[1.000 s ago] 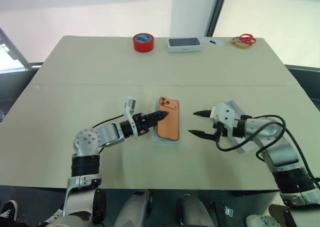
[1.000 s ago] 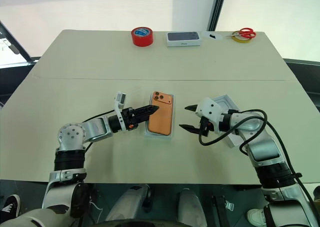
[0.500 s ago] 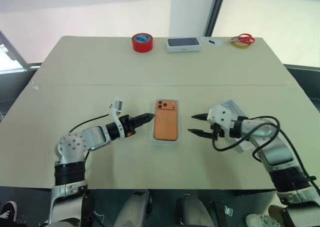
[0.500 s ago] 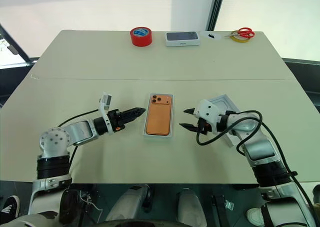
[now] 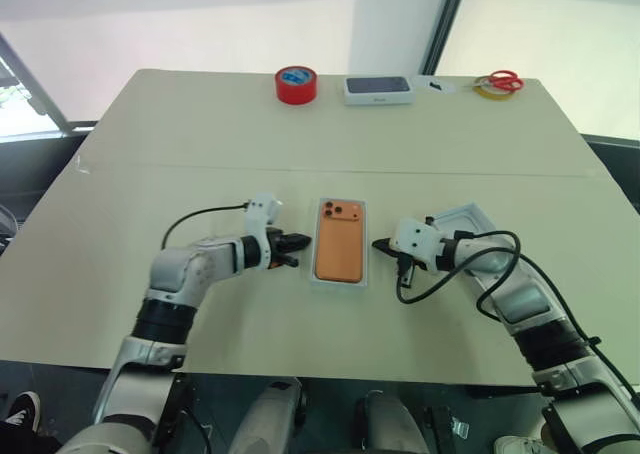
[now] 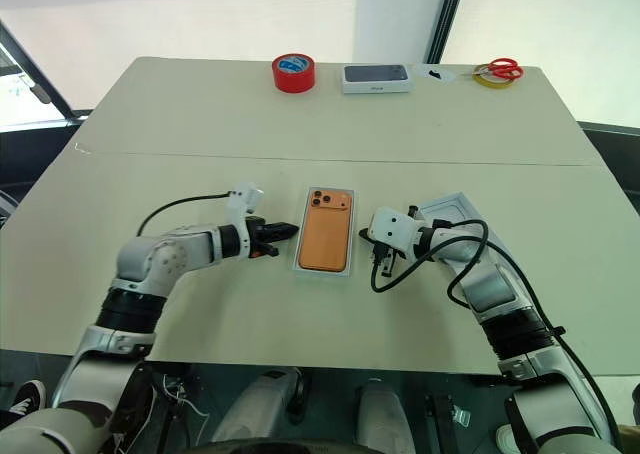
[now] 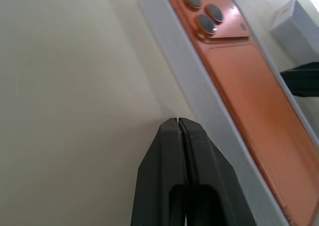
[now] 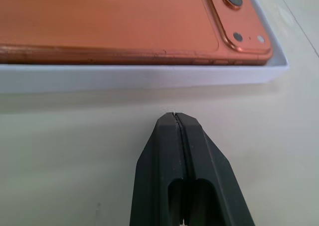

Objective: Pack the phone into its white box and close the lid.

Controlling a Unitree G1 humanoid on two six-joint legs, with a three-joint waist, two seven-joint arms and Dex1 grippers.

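We see phone [image 5: 339, 253] lying lens-side up inside white box [image 5: 313, 274], mid table [image 5: 200, 134]. Left tool [image 5: 300, 245] pinched fully closed, empty, tips just beside box's left wall. Right tool [image 5: 380, 246] likewise closed, empty, just beside right wall. Lid [image 5: 470, 217] rests on table behind right arm. Red tape roll [image 5: 296, 84], dark-topped box [image 5: 379, 90], scissors [image 5: 497, 79] along far edge.

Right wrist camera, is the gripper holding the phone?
No, the right gripper is shut on nothing, its tips on the table short of the white box holding the phone.
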